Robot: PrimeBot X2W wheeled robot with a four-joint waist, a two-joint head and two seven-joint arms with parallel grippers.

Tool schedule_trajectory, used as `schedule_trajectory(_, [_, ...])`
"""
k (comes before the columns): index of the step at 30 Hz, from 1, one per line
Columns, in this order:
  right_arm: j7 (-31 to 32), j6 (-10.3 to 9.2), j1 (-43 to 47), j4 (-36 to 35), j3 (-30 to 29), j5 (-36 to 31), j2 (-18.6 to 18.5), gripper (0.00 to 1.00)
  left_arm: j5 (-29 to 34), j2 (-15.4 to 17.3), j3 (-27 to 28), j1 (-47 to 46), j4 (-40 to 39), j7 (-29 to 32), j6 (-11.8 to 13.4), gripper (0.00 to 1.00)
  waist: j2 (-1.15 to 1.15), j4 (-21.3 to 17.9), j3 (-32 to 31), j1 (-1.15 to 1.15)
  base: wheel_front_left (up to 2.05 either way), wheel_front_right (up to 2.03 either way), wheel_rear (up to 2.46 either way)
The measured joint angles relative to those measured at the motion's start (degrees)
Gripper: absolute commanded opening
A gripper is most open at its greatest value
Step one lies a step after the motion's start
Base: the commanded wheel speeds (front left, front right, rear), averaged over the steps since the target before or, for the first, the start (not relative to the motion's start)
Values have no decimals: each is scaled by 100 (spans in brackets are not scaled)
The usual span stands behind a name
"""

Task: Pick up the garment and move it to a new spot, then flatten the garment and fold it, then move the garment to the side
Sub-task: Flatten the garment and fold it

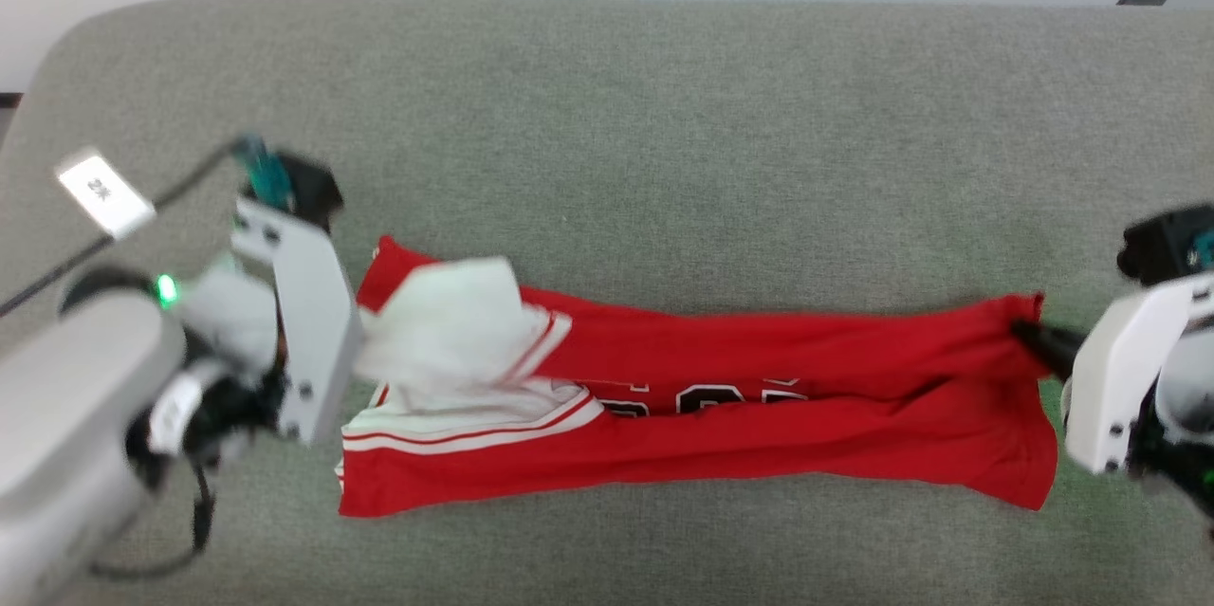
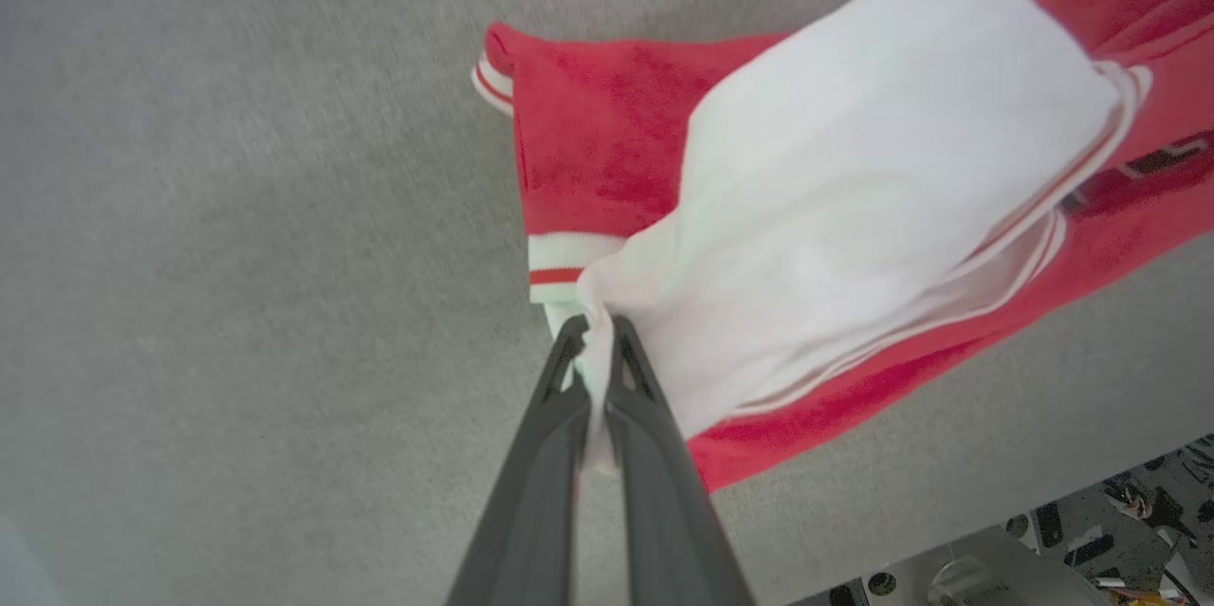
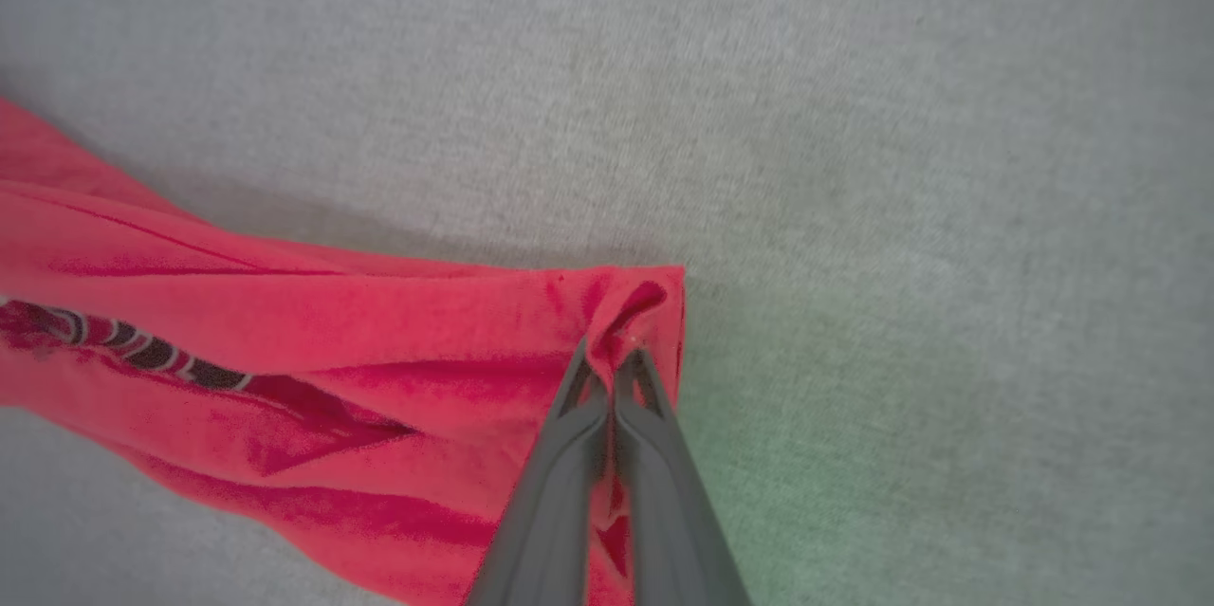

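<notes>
On our left, the left gripper [image 2: 595,326] is pressed together on a bunch of the white sleeve [image 2: 854,189], lifting it off the garment [image 1: 759,397]. The garment lies stretched in a long, rumpled band across the grey cushion [image 1: 607,113], and at its far end the right gripper [image 3: 612,361] pinches a red corner. We judge this to be the flattening step, with the fold not yet begun; the next move calls for both arms to draw apart evenly and low, then spread the bunched cloth wide without either pinch slipping.
</notes>
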Motion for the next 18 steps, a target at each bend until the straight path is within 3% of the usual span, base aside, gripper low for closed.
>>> schedule_trajectory(3, [125,0,314,-119,-149,-88,160,0,-111,80,-68,371,-255,-63,166,0,0,9,11,0,0,0,0])
schedule_trajectory(8, [256,0,444,5,-190,-197,414,0,-194,-83,-147,657,4,-277,154,0,0,-32,39,0,0,0,0])
schedule_trajectory(9, [237,0,442,48,-181,-231,453,8,-230,-141,-154,697,126,-291,120,16,0,-39,41,0,0,0,0])
schedule_trajectory(10, [197,0,420,100,-174,-281,492,41,-226,-201,-175,718,237,-345,60,25,0,-48,43,0,0,0,0])
schedule_trajectory(11, [194,0,389,149,-153,-283,527,87,-233,-260,-155,725,360,-409,37,35,0,-56,45,0,0,0,0])
schedule_trajectory(12, [190,0,360,186,-129,-280,555,100,-268,-311,-130,725,453,-465,4,50,0,-64,45,0,0,0,0])
schedule_trajectory(13, [176,0,321,215,-124,-238,600,100,-277,-347,-116,723,546,-515,-34,96,0,-68,40,0,0,0,0])
schedule_trajectory(14, [197,0,297,215,-105,-172,619,100,-269,-364,-115,722,599,-559,-46,100,0,-71,31,0,0,0,0])
schedule_trajectory(18, [396,0,293,119,-86,-4,547,100,-274,-346,-51,723,699,-681,-88,100,0,-71,-43,0,0,0,0])
